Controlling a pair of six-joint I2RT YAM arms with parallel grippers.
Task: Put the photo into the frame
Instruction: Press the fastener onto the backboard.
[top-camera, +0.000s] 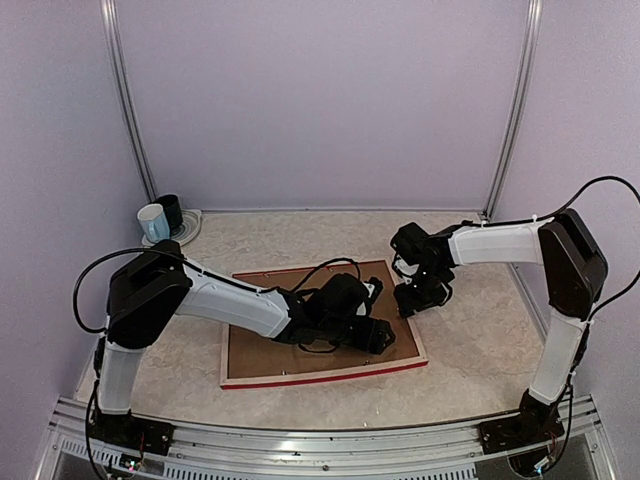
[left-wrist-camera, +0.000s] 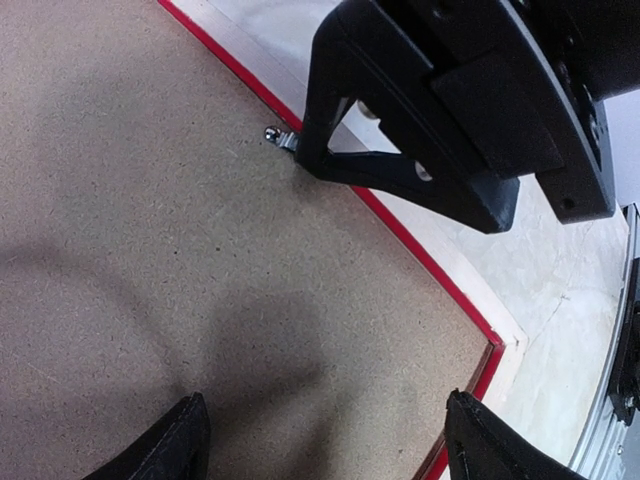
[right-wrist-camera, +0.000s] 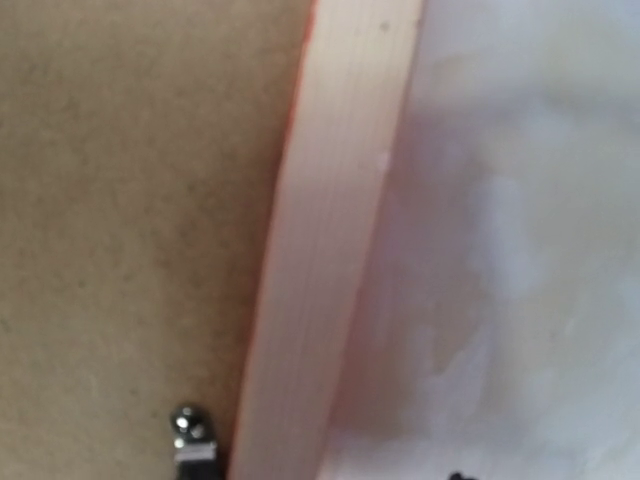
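Above the face-down frame (top-camera: 320, 374) — left hand (left-wrist-camera: 330, 450) spread wide, empty; right hand (top-camera: 415, 300) — cannot tell how open.

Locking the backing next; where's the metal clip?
In the left wrist view, the metal clip sits on the backing board against the frame's right-hand rail.

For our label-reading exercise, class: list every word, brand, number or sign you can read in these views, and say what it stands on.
None: no readable text shows in any view.
The frame, its brown backing board and the metal clip are plain.
The white mug and the dark mug show no print, though both are small in the top view.
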